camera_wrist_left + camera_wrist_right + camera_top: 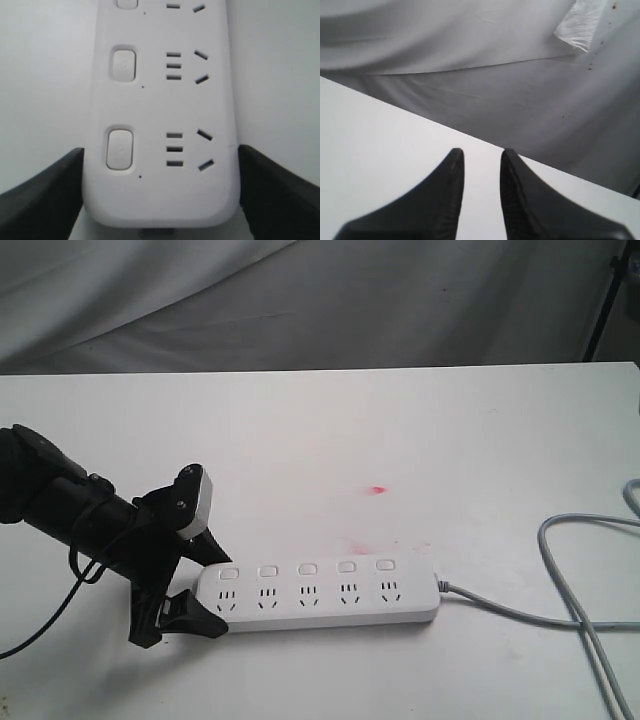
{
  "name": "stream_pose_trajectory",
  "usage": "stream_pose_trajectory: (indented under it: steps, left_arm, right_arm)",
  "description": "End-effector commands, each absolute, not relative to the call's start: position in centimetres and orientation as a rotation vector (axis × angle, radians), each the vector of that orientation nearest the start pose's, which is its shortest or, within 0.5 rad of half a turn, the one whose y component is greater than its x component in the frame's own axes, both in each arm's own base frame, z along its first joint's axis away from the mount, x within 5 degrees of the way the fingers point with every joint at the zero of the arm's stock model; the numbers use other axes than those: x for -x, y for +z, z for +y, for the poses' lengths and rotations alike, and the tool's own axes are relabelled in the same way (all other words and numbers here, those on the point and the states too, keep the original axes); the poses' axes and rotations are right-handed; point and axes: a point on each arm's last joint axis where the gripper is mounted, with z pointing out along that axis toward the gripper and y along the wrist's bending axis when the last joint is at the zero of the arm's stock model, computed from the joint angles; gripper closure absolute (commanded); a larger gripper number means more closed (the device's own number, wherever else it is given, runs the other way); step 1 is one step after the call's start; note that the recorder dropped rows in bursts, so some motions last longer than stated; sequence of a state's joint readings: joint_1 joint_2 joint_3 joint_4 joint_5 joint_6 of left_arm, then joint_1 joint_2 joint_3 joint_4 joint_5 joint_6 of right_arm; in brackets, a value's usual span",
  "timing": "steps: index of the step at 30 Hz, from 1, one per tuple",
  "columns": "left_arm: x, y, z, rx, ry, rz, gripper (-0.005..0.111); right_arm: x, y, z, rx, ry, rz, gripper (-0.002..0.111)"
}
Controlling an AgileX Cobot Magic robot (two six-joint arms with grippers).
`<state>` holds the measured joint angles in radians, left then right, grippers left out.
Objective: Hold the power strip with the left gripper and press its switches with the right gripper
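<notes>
The white power strip [320, 602] lies flat near the table's front, with its row of square switches [307, 568] along the far side. My left gripper [222, 592] straddles its left end, one black finger against each long side, holding it. In the left wrist view the power strip [160, 100] fills the space between the fingers [45, 195], and three switches [120, 149] show. My right gripper [481, 152] is outside the exterior view. It hovers over bare table with a narrow gap between its fingers and nothing in it.
The strip's grey cord [560, 570] leaves its right end and loops to the table's right edge. A small red mark [377, 489] sits on the white table [400, 430]. Grey cloth [300, 300] hangs behind the far edge.
</notes>
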<state>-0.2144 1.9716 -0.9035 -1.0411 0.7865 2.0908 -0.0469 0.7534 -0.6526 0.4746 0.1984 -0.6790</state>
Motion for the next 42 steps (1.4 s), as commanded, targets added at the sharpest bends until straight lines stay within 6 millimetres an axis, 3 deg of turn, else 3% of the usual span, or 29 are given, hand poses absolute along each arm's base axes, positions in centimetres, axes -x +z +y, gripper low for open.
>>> stream_pose_trajectory:
  steps: [1,6,12,16,21,27,42]
  left_arm:
    - [-29.3,9.9,-12.1,-1.774,-0.677,1.959,0.107]
    - [-29.3,9.9,-12.1,-1.774,-0.677,1.959,0.107]
    - [-29.3,9.9,-12.1,-1.774,-0.677,1.959,0.107]
    - [-29.3,9.9,-12.1,-1.774,-0.677,1.959,0.107]
    - [-29.3,9.9,-12.1,-1.774,-0.677,1.959,0.107]
    - [-29.3,9.9,-12.1,-1.774,-0.677,1.959,0.107]
    - [-29.3,9.9,-12.1,-1.774,-0.677,1.959,0.107]
  right_arm:
    - [-13.0,32.5,-1.1,0.029,-0.112,1.72,0.084]
    - [-9.8,29.6,-1.3,-0.142,-0.065,1.684,0.084]
    - [-6.8,25.4,-0.9,-0.088,-0.135,1.64,0.084]
    - [-5.4,24.1,-0.5,-0.081,-0.109,1.563,0.084]
    - [-5.2,22.3,-0.1,-0.093,0.007,1.594,0.084]
    - [-5.6,19.7,-0.4,-0.093,-0.036,1.676,0.084]
    - [-5.5,18.9,-0.5,-0.026,-0.125,1.753,0.084]
